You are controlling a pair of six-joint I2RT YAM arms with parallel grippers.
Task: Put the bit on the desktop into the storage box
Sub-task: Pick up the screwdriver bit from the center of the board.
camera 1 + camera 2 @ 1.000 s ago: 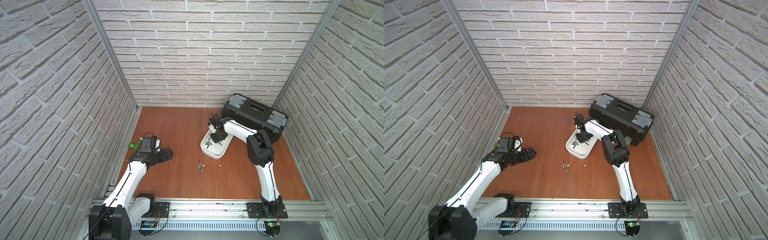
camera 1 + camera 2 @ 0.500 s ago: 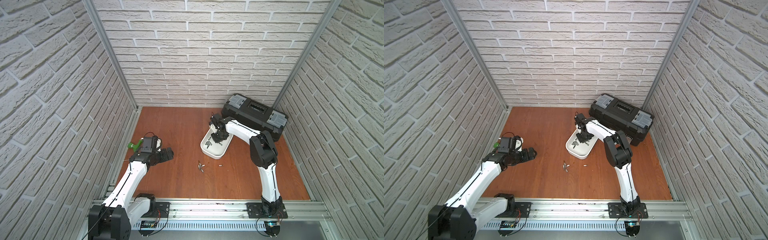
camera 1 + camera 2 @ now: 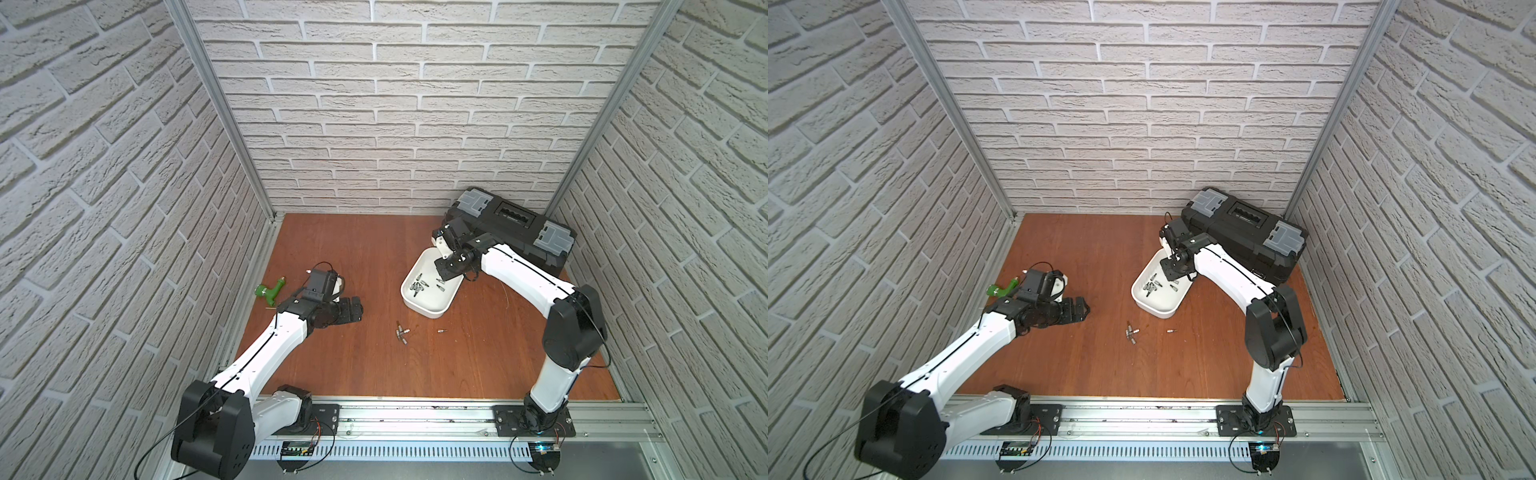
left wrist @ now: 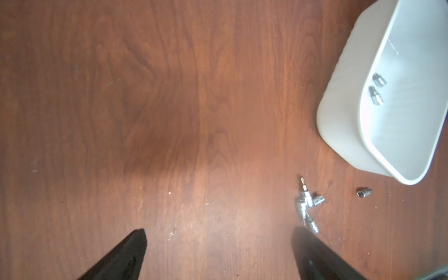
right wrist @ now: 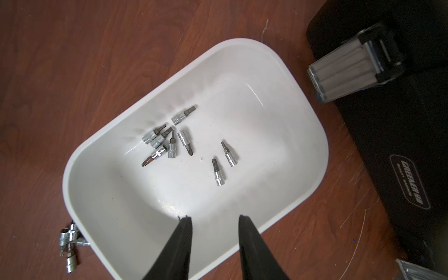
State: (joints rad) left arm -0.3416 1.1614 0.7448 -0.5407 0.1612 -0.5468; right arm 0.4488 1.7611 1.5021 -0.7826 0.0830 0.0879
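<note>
The white storage box (image 3: 429, 312) sits on the reddish desktop (image 3: 353, 249) and has several silver bits (image 5: 169, 140) lying in it. My right gripper (image 5: 214, 218) hovers over the box's far end (image 3: 1156, 259), open, with nothing between its fingers. In both top views a small cluster of bits (image 3: 401, 332) and a single bit (image 3: 441, 331) lie on the desktop just in front of the box. The left wrist view shows that cluster (image 4: 306, 203) beside one fingertip. My left gripper (image 4: 218, 232) is wide open low over bare wood, left of the cluster (image 3: 1131, 332).
A big black toolbox (image 3: 511, 224) stands at the back right, close behind the storage box. A green tool (image 3: 270, 289) lies by the left wall behind my left wrist. An aluminium rail (image 3: 415, 415) edges the front. Brick walls close in three sides.
The right arm's elbow has swung a little to the right while its gripper stayed over the box. The left arm has moved a little to the right too.
</note>
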